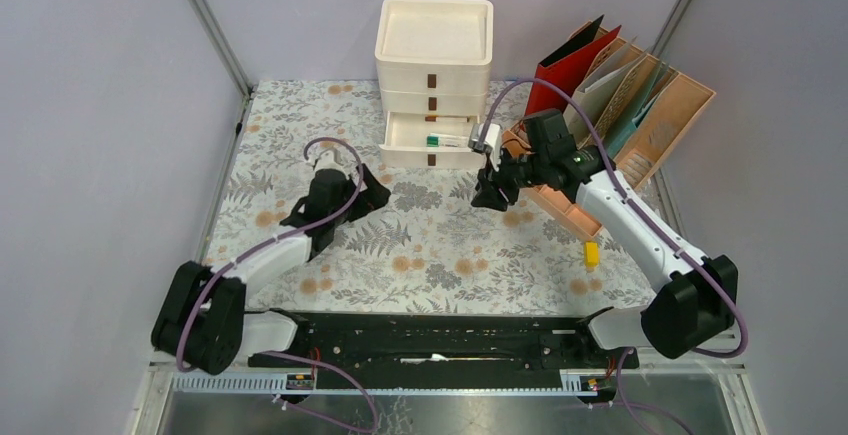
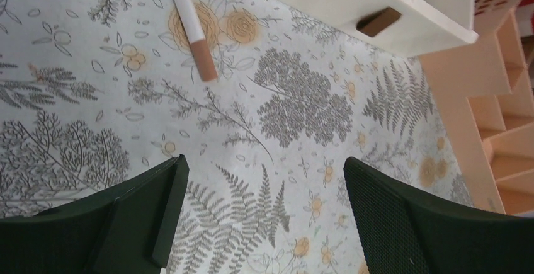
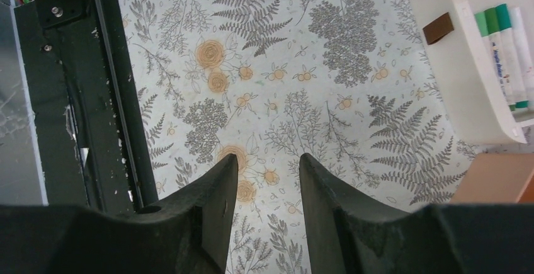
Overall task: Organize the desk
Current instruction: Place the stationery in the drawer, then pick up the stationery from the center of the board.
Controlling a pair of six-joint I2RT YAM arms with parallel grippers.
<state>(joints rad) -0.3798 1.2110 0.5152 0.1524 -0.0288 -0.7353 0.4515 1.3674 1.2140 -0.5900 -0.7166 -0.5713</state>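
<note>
The right gripper has its jaws part-way apart with nothing between them; only patterned cloth shows through the gap. It hangs over the cloth just in front of the right corner of the drawer unit, fingers slanting down.

The left gripper stands spread wide and empty. It is in front of the drawer unit and off to its left, well apart from the right gripper.

The cream drawer unit is a stack of three. Its bottom drawer is pulled out toward the arms, and green-capped markers lie side by side inside it.

A white stick with a tan end lies flat on the cloth, left of the drawer unit's front and beyond the left gripper's fingers.

Just beside the drawer unit on its right stands a peach file rack, set at a slant and holding upright folders, a red one nearest the unit.

A small yellow piece lies well in front of the drawer unit and to its right.

The desk, covered in fern-and-flower cloth, spreads from the drawer unit at its far edge toward the arms. A black rail runs along the side opposite the drawer unit.
</note>
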